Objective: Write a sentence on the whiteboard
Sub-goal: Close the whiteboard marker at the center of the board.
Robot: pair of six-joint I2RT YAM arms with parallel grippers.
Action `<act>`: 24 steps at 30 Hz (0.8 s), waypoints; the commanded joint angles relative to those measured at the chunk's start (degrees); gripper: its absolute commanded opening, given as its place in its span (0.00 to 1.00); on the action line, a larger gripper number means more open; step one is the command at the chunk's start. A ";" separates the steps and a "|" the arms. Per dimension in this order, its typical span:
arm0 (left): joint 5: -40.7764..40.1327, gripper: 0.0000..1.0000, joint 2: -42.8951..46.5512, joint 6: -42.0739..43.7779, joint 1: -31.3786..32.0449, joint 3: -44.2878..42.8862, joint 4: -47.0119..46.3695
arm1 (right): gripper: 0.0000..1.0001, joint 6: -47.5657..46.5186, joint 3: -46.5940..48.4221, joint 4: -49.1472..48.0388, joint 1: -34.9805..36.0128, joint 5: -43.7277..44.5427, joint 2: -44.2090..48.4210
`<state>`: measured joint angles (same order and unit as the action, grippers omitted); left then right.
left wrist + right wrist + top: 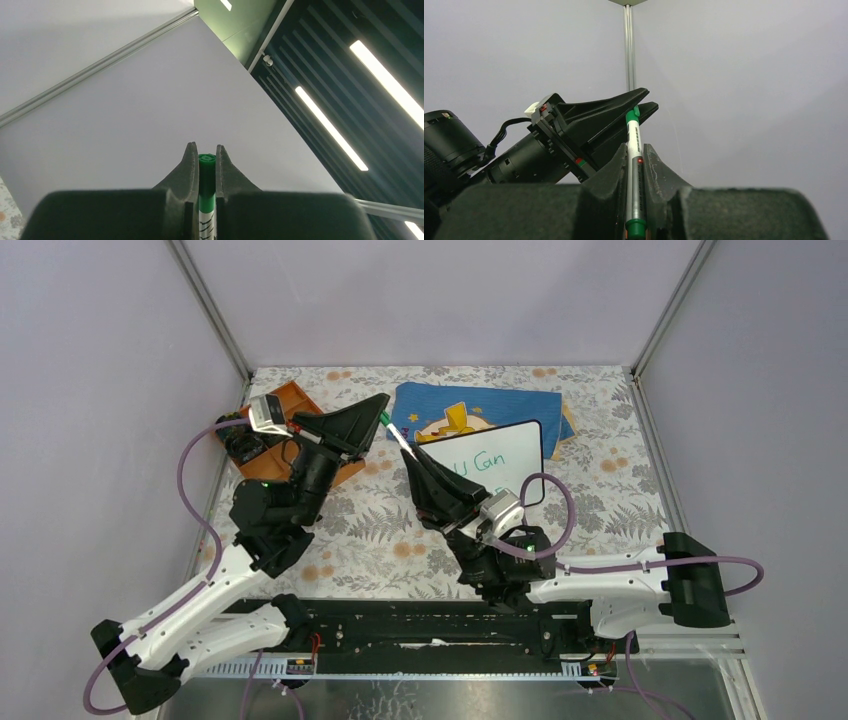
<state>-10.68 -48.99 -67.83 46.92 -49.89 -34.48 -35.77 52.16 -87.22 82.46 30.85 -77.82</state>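
Note:
The whiteboard [510,445] lies at the back centre-right, partly on a blue cloth. Green handwriting [478,465] reading "u Can" shows on it; my right arm hides the board's near left part. A green-and-white marker [397,432] is held in the air left of the board by both grippers. My left gripper [383,402] is shut on its green end [206,167]. My right gripper [408,452] is shut on its white and grey barrel [633,150]. In the right wrist view the left gripper's fingers [624,102] pinch the marker's far end [632,114].
A blue cloth with a yellow cartoon figure [455,410] lies under the board's far edge. An orange tray [295,405] holding a dark object stands at the back left under my left arm. Grey enclosure walls surround the floral-patterned table [380,540].

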 commanded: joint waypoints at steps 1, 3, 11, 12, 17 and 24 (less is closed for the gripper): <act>16.18 0.00 -1.77 0.74 6.12 2.95 6.18 | 0.00 -1.16 5.57 1.02 -2.09 1.93 -2.24; 15.62 0.00 -1.31 1.08 6.23 3.12 6.30 | 0.00 -1.07 5.22 0.81 -2.11 1.83 -2.04; 8.59 0.03 3.44 4.55 6.24 2.39 11.41 | 0.00 0.53 2.72 1.24 -2.04 0.15 0.57; 8.04 0.08 3.81 4.69 6.22 2.35 11.59 | 0.00 0.55 2.50 1.33 -2.04 0.05 0.72; 6.41 0.17 4.98 5.17 6.24 2.14 11.98 | 0.00 1.15 1.89 1.48 -2.04 -0.07 1.38; 4.23 0.43 6.46 5.75 6.21 2.17 12.78 | 0.00 2.81 0.79 2.89 -2.04 -0.95 3.10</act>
<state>-11.16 -43.18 -63.13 51.96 -48.49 -25.71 -33.58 52.21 -83.77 81.60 27.59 -77.25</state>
